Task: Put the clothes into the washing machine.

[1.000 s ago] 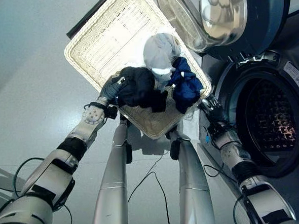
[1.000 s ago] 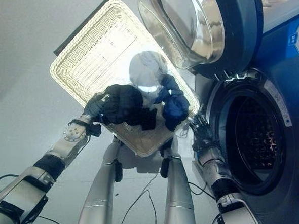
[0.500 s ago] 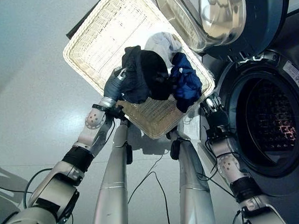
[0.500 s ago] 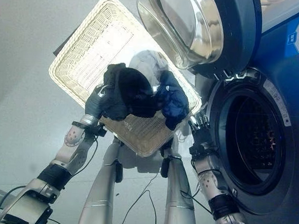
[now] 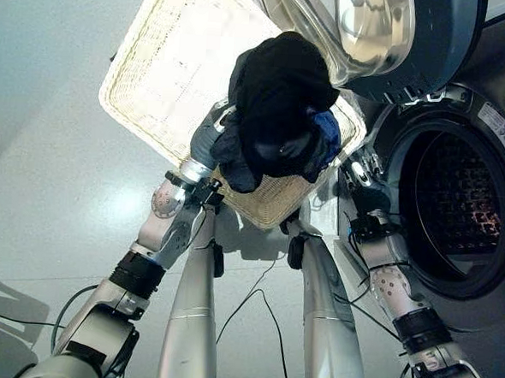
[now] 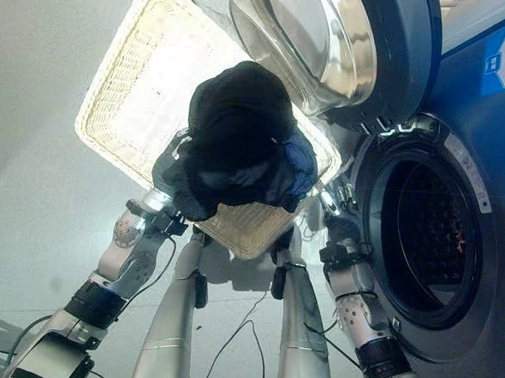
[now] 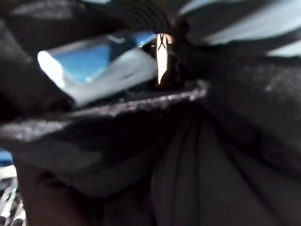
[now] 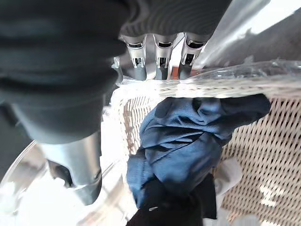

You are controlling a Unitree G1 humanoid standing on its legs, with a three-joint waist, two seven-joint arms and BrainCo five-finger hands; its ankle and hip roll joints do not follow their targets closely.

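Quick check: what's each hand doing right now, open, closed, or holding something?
Left hand: shut on the black garment, lifted above the white wicker basket.
Right hand: at the basket's rim; fingers look straight, open, holding nothing.

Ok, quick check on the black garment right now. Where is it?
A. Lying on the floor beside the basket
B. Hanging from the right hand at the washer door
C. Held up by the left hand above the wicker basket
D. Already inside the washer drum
C: the left hand has its fingers bunched into the black garment, lifted over the wicker basket; the washer drum looks empty and the right hand rests at the basket's rim.
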